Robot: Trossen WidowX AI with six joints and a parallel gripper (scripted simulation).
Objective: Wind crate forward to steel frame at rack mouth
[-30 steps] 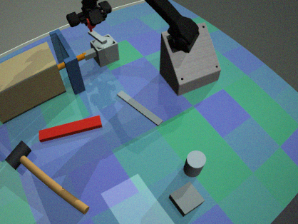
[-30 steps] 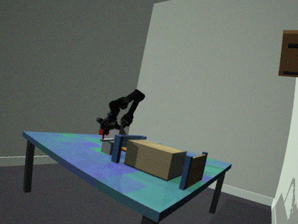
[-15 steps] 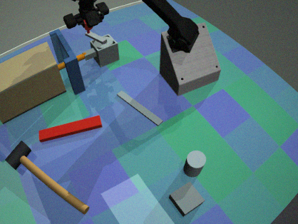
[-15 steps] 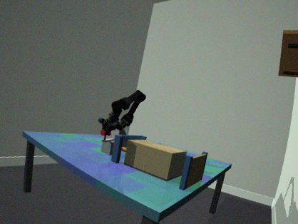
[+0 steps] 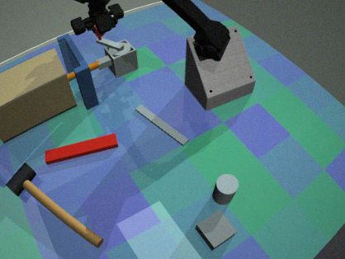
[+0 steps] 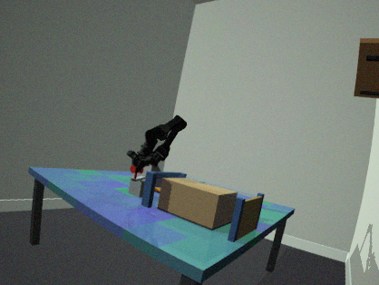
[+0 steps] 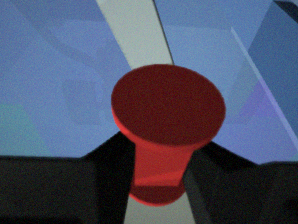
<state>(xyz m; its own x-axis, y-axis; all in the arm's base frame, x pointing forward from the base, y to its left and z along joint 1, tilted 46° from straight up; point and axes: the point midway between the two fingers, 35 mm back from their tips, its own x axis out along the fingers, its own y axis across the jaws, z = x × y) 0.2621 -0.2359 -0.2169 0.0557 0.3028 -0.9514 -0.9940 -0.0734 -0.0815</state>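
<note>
Hidden and cut-off parts around the gripper

From above, the gripper (image 5: 97, 25) is cropped by the top edge and its fingertips are too small to make out; the wrist view's lower part is filled by dark, blurred finger bodies either side of the red knob (image 7: 167, 112), which covers the grey handle arm (image 7: 134, 35) beneath it, so the winch is unseen there. Left of the gripper, the crate (image 5: 29, 88) runs off the picture's edge, and the clear guard panels are barely discernible.
</note>
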